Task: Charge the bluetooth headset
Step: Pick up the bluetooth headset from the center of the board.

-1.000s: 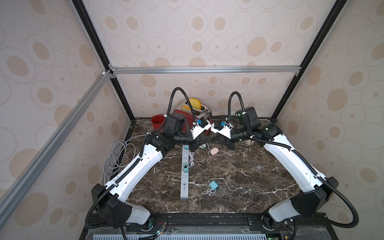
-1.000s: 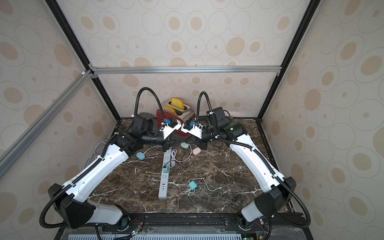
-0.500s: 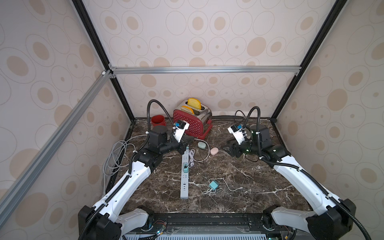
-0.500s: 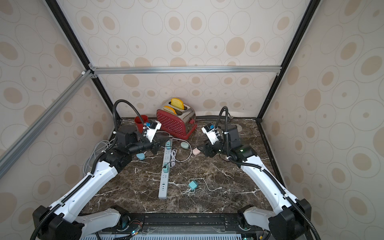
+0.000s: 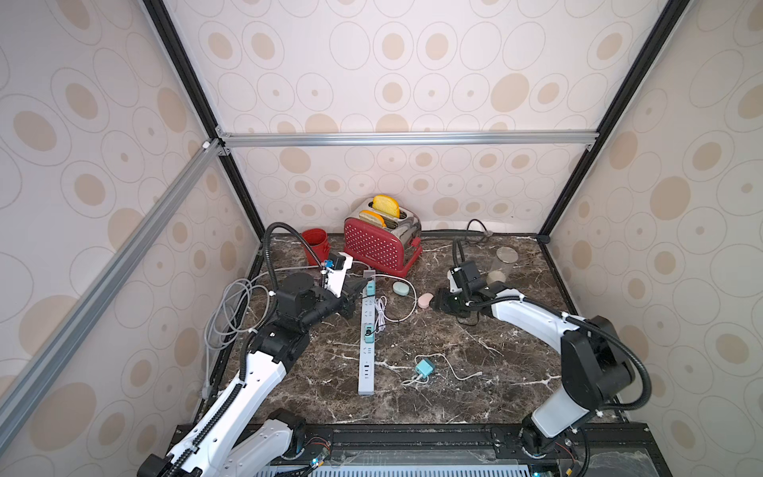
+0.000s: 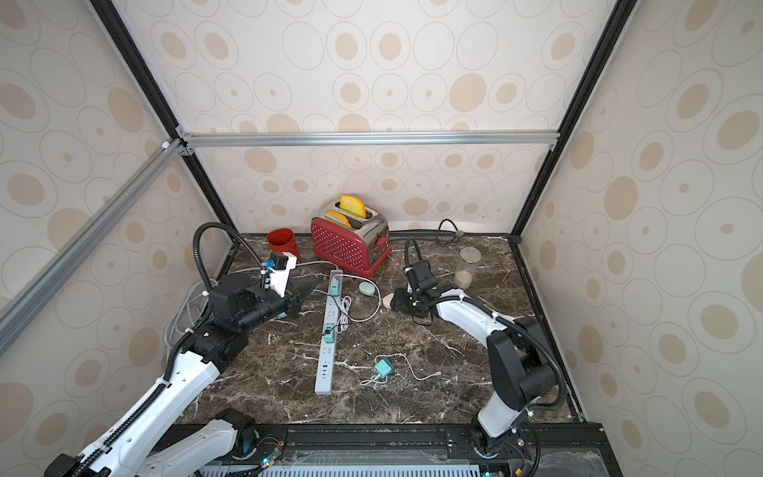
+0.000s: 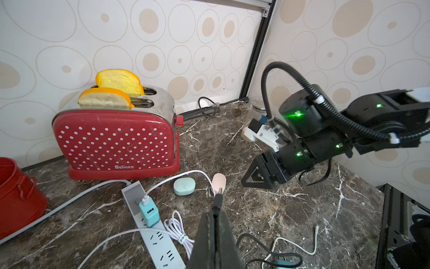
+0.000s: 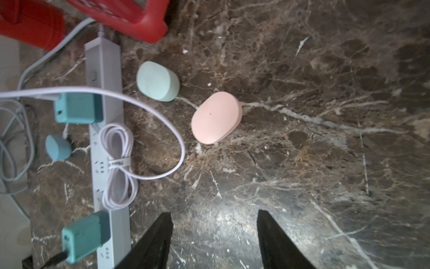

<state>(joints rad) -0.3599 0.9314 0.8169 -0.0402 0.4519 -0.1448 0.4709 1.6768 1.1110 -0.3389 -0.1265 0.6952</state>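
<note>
12 o'clock toaster (image 7: 116,139) reads "Belinee"; left gripper (image 7: 215,213) clenched on black plug (image 7: 218,200), right gripper (image 8: 214,215) spread, clear of pink case (image 8: 216,117).

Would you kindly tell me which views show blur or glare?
Right wrist view: soft throughout, glare on the marble table before the right pincer. Left wrist view: sharp, but the left pincer gripping the black plug is dark. Both top views: crisp, evenly lit.

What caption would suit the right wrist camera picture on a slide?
Open right gripper hovers over a pink headset case on the marble table, near a power strip.
</note>
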